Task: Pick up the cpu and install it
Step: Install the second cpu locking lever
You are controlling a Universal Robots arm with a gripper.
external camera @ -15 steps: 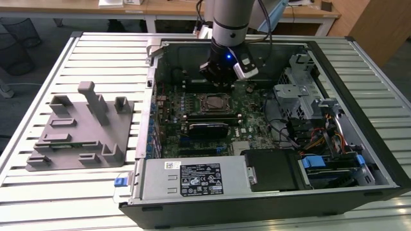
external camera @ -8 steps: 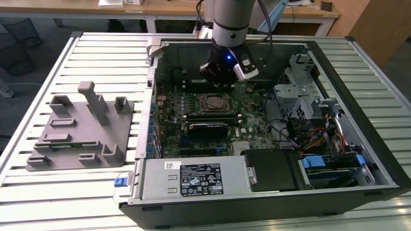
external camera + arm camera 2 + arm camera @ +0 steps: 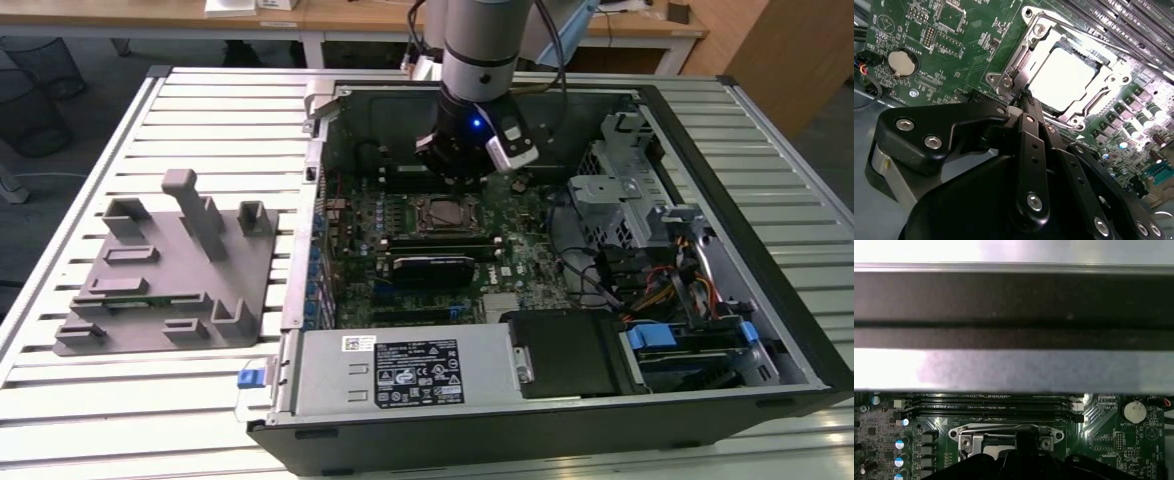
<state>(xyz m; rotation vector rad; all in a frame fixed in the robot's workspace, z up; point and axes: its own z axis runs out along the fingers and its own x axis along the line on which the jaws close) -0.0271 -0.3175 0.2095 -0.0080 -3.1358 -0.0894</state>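
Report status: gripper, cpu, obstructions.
Gripper shut, empty, at the socket frame's edge. Cpu seated in socket, silver top showing. Nothing lying over it.

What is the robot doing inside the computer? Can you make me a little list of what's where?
place: open computer case on a slatted table
cpu: shiny square sitting in the metal-framed socket on the green board
hand: pointing at the socket's edge, holding nothing, fingers together
beside the case: grey holder, on the exterior view's left
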